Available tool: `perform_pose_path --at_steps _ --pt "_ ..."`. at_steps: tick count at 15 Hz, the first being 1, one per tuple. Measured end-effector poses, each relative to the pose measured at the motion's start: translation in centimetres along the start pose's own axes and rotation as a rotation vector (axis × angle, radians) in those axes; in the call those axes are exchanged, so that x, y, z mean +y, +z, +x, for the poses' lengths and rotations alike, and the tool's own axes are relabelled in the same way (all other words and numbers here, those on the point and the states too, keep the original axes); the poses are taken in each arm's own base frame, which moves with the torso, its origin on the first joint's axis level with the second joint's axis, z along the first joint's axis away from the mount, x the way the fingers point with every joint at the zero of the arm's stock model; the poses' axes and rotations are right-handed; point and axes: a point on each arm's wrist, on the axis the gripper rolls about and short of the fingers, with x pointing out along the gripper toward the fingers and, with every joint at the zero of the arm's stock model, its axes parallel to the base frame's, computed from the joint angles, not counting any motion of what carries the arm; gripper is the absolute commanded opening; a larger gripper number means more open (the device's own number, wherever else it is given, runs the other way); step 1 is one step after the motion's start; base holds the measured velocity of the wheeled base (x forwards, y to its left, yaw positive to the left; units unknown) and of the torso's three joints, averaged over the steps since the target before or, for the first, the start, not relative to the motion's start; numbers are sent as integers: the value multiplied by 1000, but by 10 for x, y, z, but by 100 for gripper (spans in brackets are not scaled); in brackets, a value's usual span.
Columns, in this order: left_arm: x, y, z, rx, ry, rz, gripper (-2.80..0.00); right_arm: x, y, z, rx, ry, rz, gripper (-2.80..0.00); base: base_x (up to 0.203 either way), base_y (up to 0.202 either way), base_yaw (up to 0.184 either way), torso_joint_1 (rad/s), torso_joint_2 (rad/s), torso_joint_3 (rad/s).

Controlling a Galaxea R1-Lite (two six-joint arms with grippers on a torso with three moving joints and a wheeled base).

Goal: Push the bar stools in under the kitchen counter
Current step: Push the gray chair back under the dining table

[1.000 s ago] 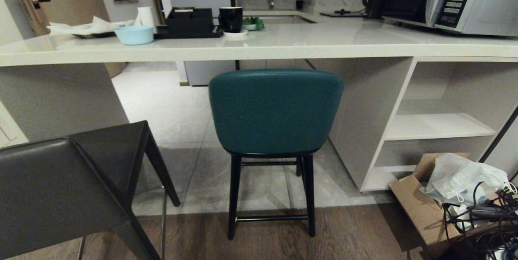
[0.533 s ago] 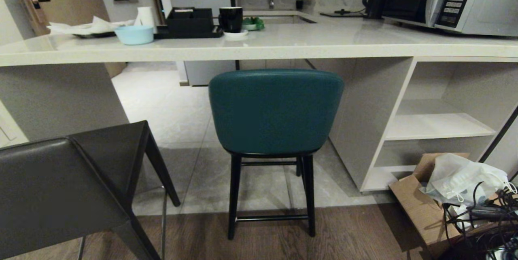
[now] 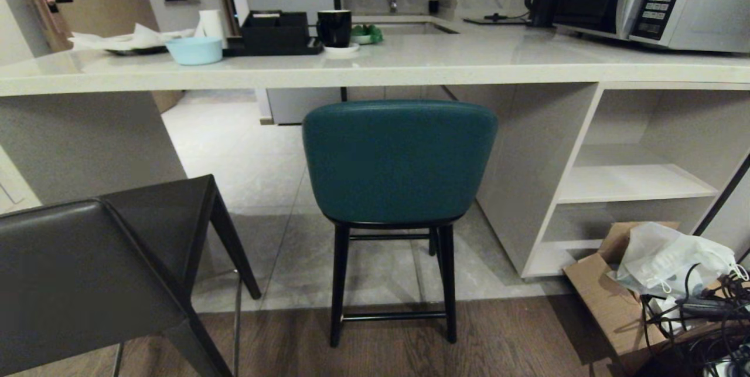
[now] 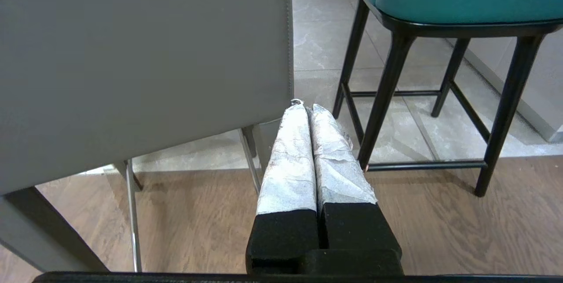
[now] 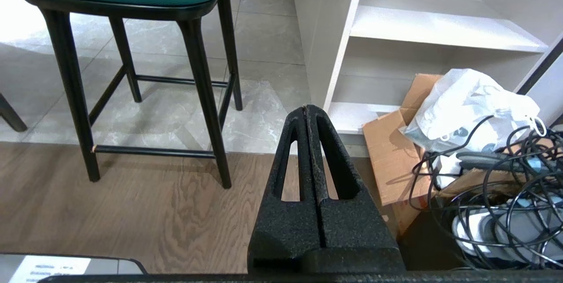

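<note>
Both tools, left tool (image 4: 308,109) and right tool (image 5: 306,111), are sitting pressed together, empty, with the teal stool (image 3: 398,160) standing ahead between them, facing the counter (image 3: 410,66).

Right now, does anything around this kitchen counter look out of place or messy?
Yes. The dark grey stool stands well back from the kitchen counter and turned at an angle, unlike the teal stool. By the shelves, a cardboard box lies on the floor with a plastic bag and tangled cables.
</note>
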Motion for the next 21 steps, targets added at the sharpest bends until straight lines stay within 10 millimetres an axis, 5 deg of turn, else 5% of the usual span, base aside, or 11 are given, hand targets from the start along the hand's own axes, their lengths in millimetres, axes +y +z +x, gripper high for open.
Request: perform_pose_path --at_steps 21 --pt "0 2 0 -15 7 -34 -280 0 0 0 4 -2 17 -280 0 0 0 0 0 0"
